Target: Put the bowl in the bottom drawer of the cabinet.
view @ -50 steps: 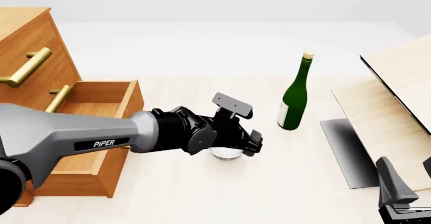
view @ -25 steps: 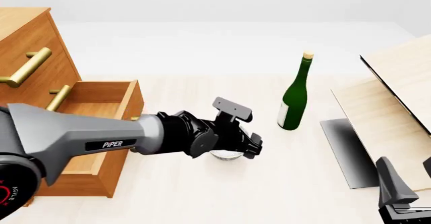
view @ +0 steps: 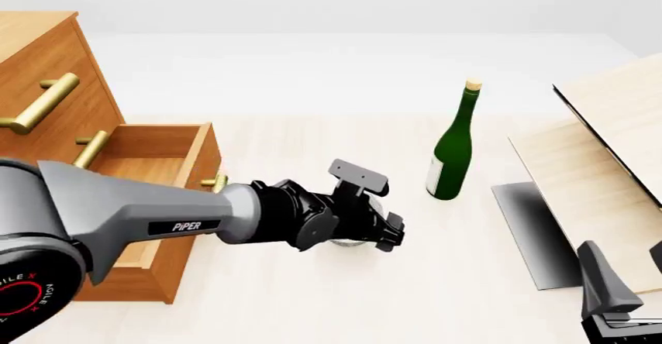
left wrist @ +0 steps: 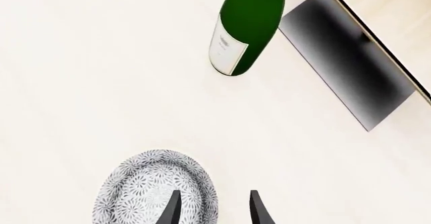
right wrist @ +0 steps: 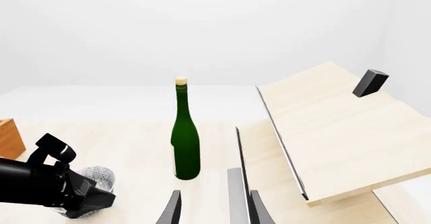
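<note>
Bowl: we see the bowl (left wrist: 158, 188) sitting on the tabletop (view: 310, 297), just right of the pulled-out bottom drawer (view: 139, 204) of the cabinet (view: 46, 88), with the green bottle (view: 452, 154) well apart on its far right.
Left claw: in the left wrist view the left claw (left wrist: 212, 211) has its fingers parted, one fingertip over the bowl's inside and the other outside the rim; we judge it is straddling the wall but not yet clamped.
Right claw: the right claw (right wrist: 212, 209) shows parted fingers with nothing between them, parked near the pale boards (view: 610, 173).
Risk, pinch: a thin rim grip could let the bowl tilt or slip out when lifted, since only one edge would be held.
Risk, push: closing off-centre could shove the bowl along the tabletop instead of gripping it.
Risk, transfer: the drawer's front wall stands between bowl and drawer floor; a low carry could knock the bowl against it.
Hidden: in the front view the arm covers nearly all of the bowl, so contact cannot be confirmed there.
Cut off: the fingers' bases run off the wrist picture's edge; the drawer interior is partly behind the arm.
</note>
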